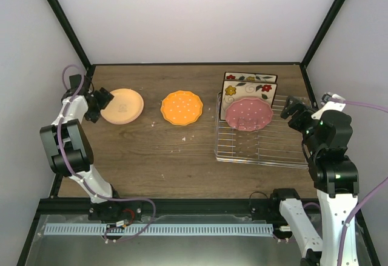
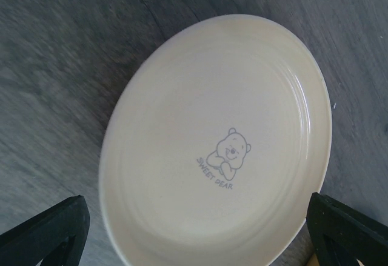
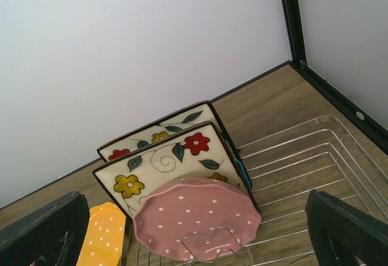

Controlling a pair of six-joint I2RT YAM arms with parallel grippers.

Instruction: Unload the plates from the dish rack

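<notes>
Left gripper [image 2: 194,226], spread wide, hovers over yellow plate [image 2: 218,96] marked "SWEET DEAR".

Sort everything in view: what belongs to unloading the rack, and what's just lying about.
Job: dish rack; pink dotted plate and two square flowered plates standing in it; orange plate and cream bear plate flat on the table.
Lying about: small pale specks on the table.
</notes>
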